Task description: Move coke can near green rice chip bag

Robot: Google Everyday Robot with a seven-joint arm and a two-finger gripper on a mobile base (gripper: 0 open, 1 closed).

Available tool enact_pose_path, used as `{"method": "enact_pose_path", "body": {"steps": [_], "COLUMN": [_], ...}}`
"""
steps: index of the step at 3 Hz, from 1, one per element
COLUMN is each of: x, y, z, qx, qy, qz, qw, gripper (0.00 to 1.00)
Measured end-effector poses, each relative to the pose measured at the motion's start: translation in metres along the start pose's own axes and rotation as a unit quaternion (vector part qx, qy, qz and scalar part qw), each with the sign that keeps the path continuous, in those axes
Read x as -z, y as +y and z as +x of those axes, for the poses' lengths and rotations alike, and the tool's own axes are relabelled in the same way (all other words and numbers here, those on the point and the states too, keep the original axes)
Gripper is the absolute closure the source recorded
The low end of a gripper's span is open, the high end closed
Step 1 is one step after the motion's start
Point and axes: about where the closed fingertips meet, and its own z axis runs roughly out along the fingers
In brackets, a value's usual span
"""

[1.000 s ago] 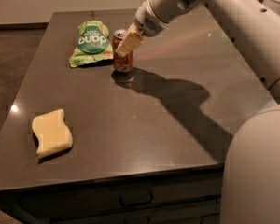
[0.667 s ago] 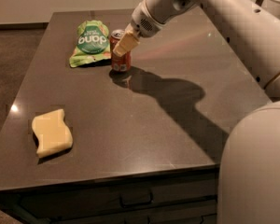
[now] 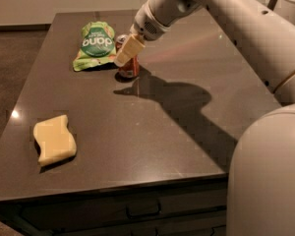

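Observation:
The coke can (image 3: 131,69), red-orange with a silver top, stands upright on the dark table (image 3: 162,136) just right of the green rice chip bag (image 3: 94,45). The bag lies flat near the table's far left, with a small gap between it and the can. My gripper (image 3: 127,51) comes down from the upper right and is open around the upper part of the can. A cream finger (image 3: 129,49) crosses the can's front and hides its top half.
A pale yellow wavy sponge (image 3: 54,140) lies near the table's front left. My arm and body fill the right side of the view. Drawers with a handle (image 3: 142,210) sit below the front edge.
The gripper and can have shifted slightly left toward the bag. The bag and sponge have not moved.

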Motion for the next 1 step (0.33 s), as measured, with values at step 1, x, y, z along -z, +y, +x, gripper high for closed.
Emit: {"method": "enact_pose_path", "body": {"steps": [1], "x": [-0.0005], "y": [0.0003], "z": [-0.0001], "qx": [0.001], "qy": [0.000], "qz": [0.000], "qw": [1.0000], "gripper": [0.00]}}
